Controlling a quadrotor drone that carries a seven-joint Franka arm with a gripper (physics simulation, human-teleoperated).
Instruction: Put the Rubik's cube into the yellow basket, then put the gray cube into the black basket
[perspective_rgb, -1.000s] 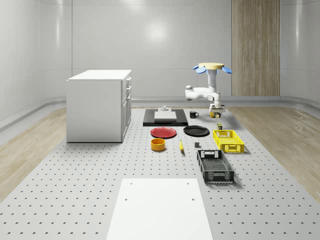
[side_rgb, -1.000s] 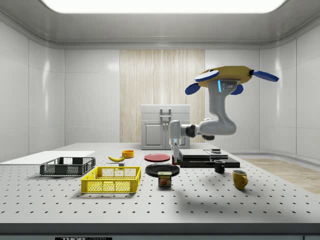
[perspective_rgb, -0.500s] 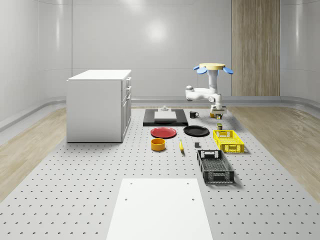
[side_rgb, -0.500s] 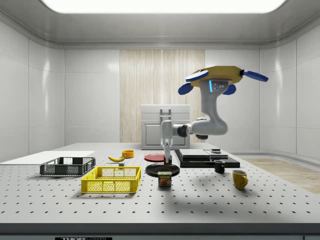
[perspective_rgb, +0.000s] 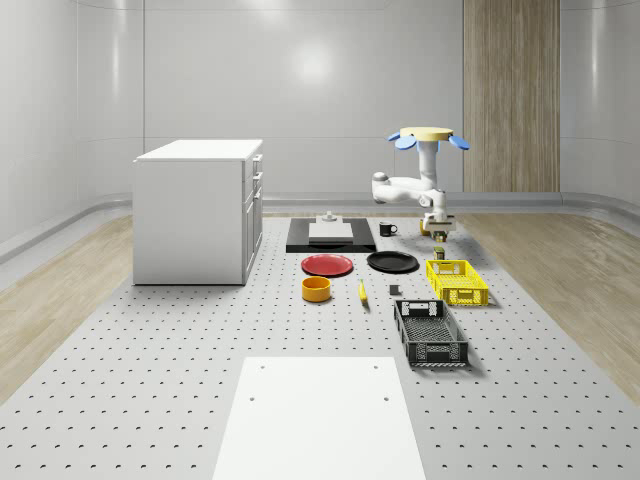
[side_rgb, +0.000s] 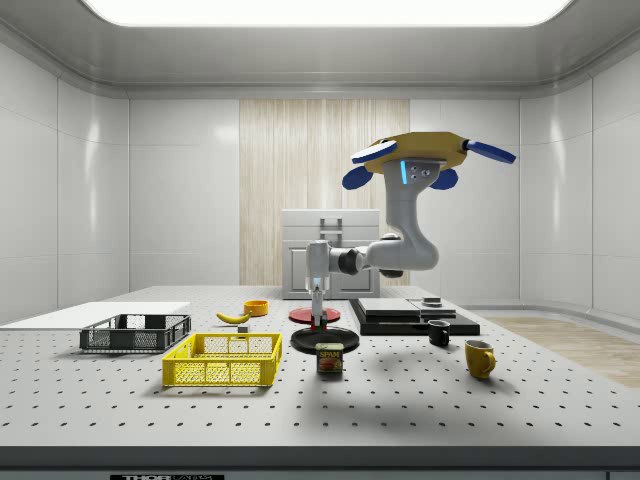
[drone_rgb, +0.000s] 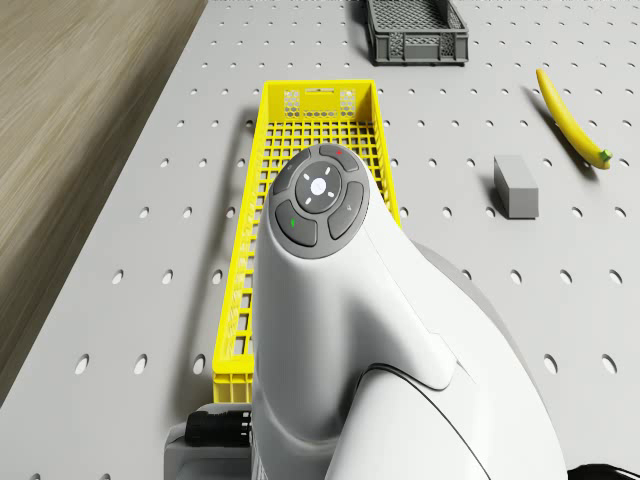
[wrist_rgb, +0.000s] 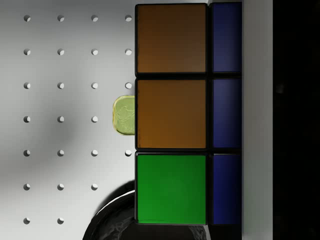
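Gripper (side_rgb: 319, 322) fingers are closed on the Rubik's cube (wrist_rgb: 171, 114), held above the table near the can (side_rgb: 330, 358), with the drone (side_rgb: 425, 160) hovering higher. Beyond lies the yellow basket (drone_rgb: 310, 160). A release made short of it would drop the cube outside.

Even, bright overhead lighting from a ceiling panel (side_rgb: 320, 10); soft shadows on the counter (side_rgb: 400, 400); wall glare; renders sharp throughout.
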